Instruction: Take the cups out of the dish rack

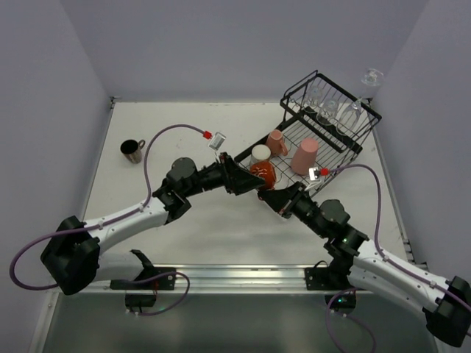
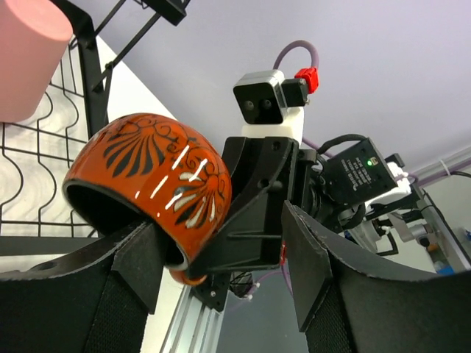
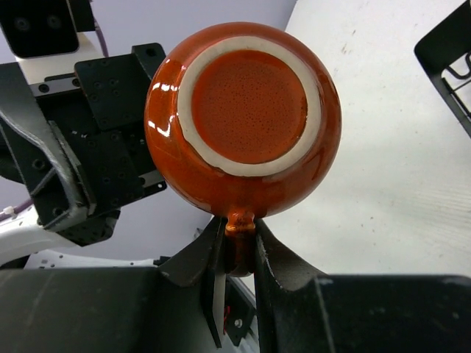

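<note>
The orange-red mug [image 1: 263,173] with a black pattern is held in the air just in front of the dish rack [image 1: 368,112]. My right gripper [image 3: 239,250] is shut on its handle, and the mug's base [image 3: 249,103] faces that camera. My left gripper [image 2: 221,243] is open. Its left finger [image 2: 140,261] is by the mug's rim [image 2: 110,206] and its right finger [image 2: 309,257] stands apart. In the rack are a tall pink tumbler [image 1: 305,156], a small pink mug [image 1: 277,141], a cream cup [image 1: 260,154] and clear glasses [image 1: 327,110].
A dark brown mug [image 1: 133,151] stands on the table at the far left. Another clear glass [image 1: 372,76] sits at the rack's far right corner. The pink tumbler [image 2: 26,51] and rack wires [image 2: 88,66] show at the left wrist view's left edge.
</note>
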